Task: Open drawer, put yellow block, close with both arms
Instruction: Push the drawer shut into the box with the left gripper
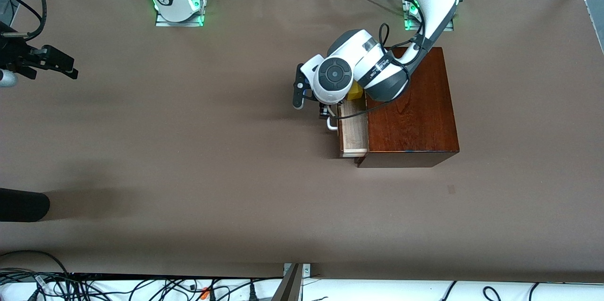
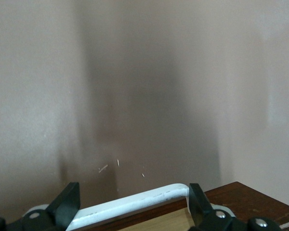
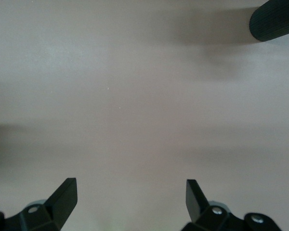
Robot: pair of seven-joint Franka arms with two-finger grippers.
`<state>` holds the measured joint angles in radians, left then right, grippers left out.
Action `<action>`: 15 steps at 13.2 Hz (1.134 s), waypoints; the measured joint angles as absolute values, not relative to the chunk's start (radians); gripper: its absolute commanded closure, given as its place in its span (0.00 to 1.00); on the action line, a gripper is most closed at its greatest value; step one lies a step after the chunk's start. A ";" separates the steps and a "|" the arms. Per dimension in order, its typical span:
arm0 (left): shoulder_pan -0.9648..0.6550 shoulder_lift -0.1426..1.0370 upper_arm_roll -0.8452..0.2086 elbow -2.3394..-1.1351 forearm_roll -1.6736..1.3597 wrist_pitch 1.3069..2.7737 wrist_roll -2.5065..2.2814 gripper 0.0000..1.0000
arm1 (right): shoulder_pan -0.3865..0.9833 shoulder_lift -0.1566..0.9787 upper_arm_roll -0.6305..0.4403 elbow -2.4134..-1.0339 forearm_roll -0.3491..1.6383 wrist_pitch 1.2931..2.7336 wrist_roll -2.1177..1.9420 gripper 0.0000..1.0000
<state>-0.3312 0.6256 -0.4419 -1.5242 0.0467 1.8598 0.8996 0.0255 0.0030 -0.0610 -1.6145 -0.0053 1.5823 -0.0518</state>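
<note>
The right arm's black two-finger gripper (image 3: 130,202) waited at nine o'clock, fingers apart over bare brown table (image 1: 188,173). The left gripper (image 2: 132,204) straddled the white U-shaped handle (image 2: 135,201), fingers apart. The pale-wood drawer (image 1: 354,131) stood partly open from the glossy mahogany box (image 1: 415,117); the small yellow cube (image 1: 356,92) lay in it, mostly hidden.

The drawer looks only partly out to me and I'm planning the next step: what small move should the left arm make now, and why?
Probably push the drawer back into the box, as the yellow block is already inside. The left gripper hangs open with its fingers either side of the white handle. The yellow block sits at the drawer's inner end, mostly hidden under the wrist. The right gripper waits open over bare table.
</note>
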 measured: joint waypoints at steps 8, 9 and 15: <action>-0.287 0.619 -0.448 -1.525 0.083 1.766 0.869 0.00 | 0.025 0.003 -0.060 -1.614 -0.005 1.582 -0.052 0.00; -0.287 0.619 -0.448 -1.525 0.086 1.763 0.869 0.00 | 0.025 0.003 -0.060 -1.614 -0.005 1.582 -0.052 0.00; -0.278 0.618 -0.437 -1.527 0.138 1.746 0.865 0.00 | 0.025 0.003 -0.059 -1.614 -0.005 1.582 -0.052 0.00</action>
<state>-0.2780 0.6184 -0.4368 -1.5270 0.1379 1.7458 0.8646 0.0255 0.0026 -0.0594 -1.6141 -0.0053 1.5823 -0.0518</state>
